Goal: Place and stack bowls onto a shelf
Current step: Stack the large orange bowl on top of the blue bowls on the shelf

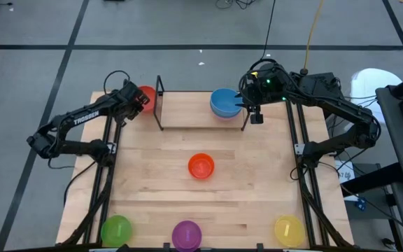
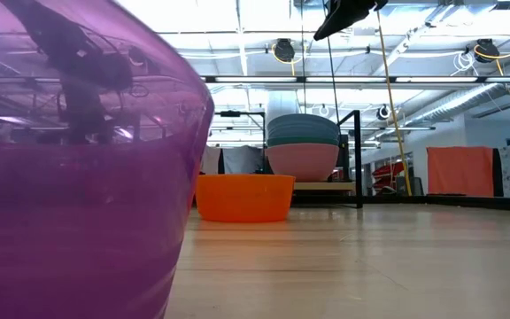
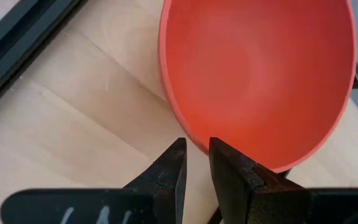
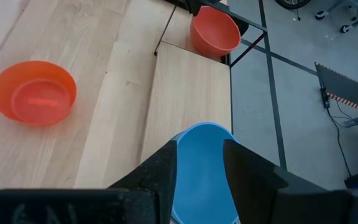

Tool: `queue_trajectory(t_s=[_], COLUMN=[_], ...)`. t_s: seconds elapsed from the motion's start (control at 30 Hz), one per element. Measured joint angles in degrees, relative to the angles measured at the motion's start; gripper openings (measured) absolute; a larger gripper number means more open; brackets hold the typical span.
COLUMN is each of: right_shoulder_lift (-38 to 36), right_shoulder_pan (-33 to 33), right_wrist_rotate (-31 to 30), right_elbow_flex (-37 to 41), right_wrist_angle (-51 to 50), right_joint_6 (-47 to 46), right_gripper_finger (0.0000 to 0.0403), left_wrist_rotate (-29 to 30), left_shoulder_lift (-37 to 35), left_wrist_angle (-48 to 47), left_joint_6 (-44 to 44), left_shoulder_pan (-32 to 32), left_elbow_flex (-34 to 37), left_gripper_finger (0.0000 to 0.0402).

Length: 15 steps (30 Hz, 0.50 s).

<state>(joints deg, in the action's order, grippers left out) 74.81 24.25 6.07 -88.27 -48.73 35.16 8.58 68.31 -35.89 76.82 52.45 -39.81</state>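
You have a stack topped by the blue bowl (image 1: 224,103) on the shelf (image 1: 187,112), right hand (image 4: 199,163) parted over it. Left hand (image 3: 196,163), nearly together, clamps the red bowl (image 3: 260,74) beside the shelf's end. Orange, green, purple, yellow remain.

blue-topped bowl stack (image 1: 224,103) on shelf (image 1: 187,110) | red bowl (image 1: 144,97) beside shelf

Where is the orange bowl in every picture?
High view: orange bowl at mid-table, in front of the shelf.
Low view: orange bowl at centre, before the bowl stack.
Left wrist view: not in it.
Right wrist view: orange bowl at left.
Shared landmark: the shelf.
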Motion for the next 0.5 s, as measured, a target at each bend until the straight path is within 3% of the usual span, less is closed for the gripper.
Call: queue_trajectory(t_s=[0.5], right_shoulder_lift=[0.0], right_shoulder_pan=[0.0], right_wrist_rotate=[0.0], right_elbow_flex=[0.0], right_wrist_angle=[0.0], right_joint_6=[0.3], right_gripper_finger=[0.0125], left_wrist_rotate=[0.1], left_shoulder_lift=[0.2], left_wrist_angle=[-0.5], left_joint_6=[-0.6], left_shoulder_pan=[2.5], left_elbow_flex=[0.0], left_gripper_finger=[0.0074])
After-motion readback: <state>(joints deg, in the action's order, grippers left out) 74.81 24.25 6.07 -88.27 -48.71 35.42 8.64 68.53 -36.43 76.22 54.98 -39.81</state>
